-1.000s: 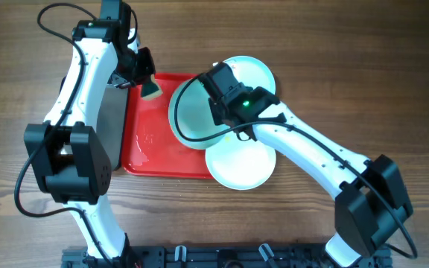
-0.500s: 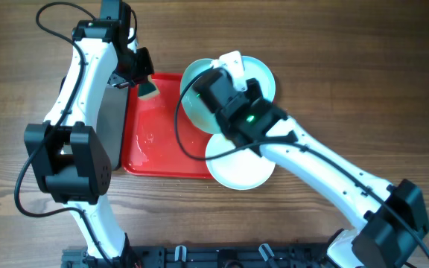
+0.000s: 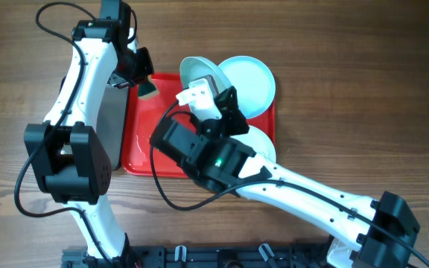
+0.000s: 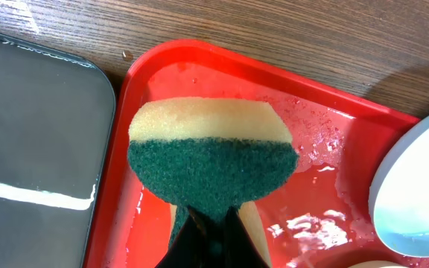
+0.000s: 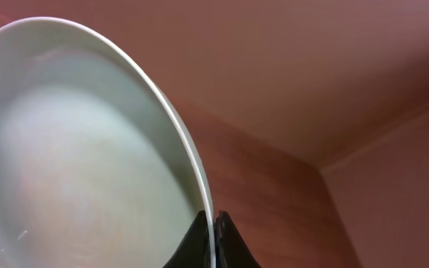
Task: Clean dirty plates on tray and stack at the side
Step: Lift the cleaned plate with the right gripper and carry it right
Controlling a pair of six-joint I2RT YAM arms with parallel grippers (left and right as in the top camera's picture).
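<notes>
**Plate held on edge over the tray, sponge apart**

A plate (image 5: 73, 149) is clamped by its rim between the closed fingers of the right gripper (image 5: 213, 229) and held tilted above the far middle of the tray (image 3: 144, 138). The sponge (image 4: 211, 156) is pinched tight in the left gripper (image 4: 207, 227), over the tray's wet far-left corner and clear of the plate.

Lifting the plate appears to be the step in hand. It would be done best with the plate kept over the tray, so that drips are caught. Since only a thin rim is gripped, gentle moves are advised, lest the plate be levered out.

A second plate (image 3: 250, 83) lies just beside the held one, overhanging the tray's far-right rim. A third plate (image 3: 265, 147) is mostly hidden under the right arm. The black tray (image 4: 36, 149) borders the left rim. Open table (image 3: 334, 67) is left to the right.
</notes>
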